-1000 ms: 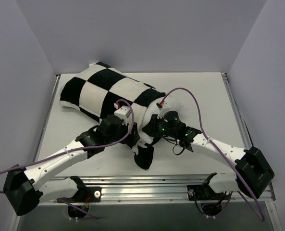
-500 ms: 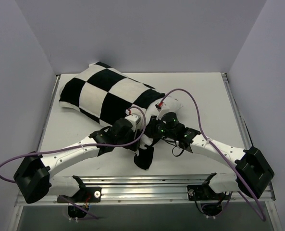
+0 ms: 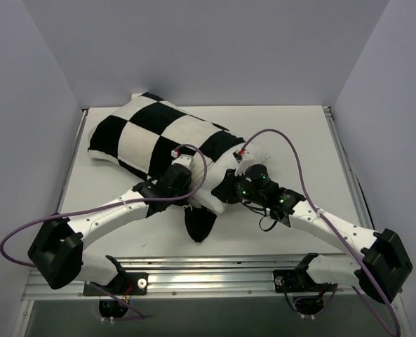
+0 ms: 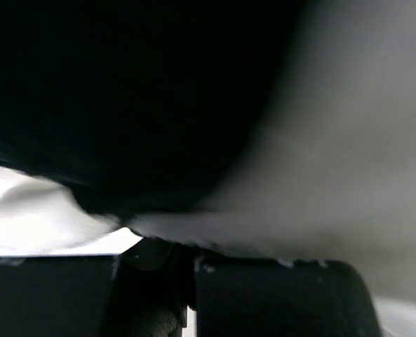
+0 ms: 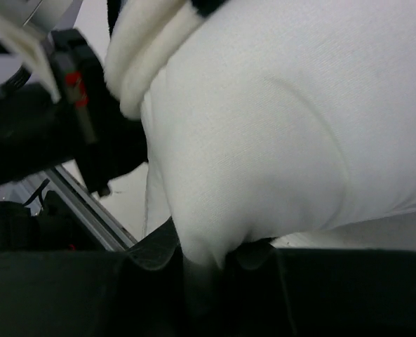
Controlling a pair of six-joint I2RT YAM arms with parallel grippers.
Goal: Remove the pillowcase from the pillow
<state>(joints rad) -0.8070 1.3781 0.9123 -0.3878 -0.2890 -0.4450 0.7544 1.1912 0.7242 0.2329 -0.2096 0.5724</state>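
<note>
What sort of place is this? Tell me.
Probably a robotics lab cell: a white table enclosed by blank walls, an aluminium mounting rail along its near edge, a checkered pillowcase to work on.

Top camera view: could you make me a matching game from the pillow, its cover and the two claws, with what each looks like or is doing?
Things:
1. pillowcase
2. pillow
3. left gripper
4. right gripper

Descriptions:
A. shut on plain white cloth
B. black and white checks
C. shut on checkered cloth
D. plain white

Pairs: 1-B, 2-D, 3-C, 4-A
</note>
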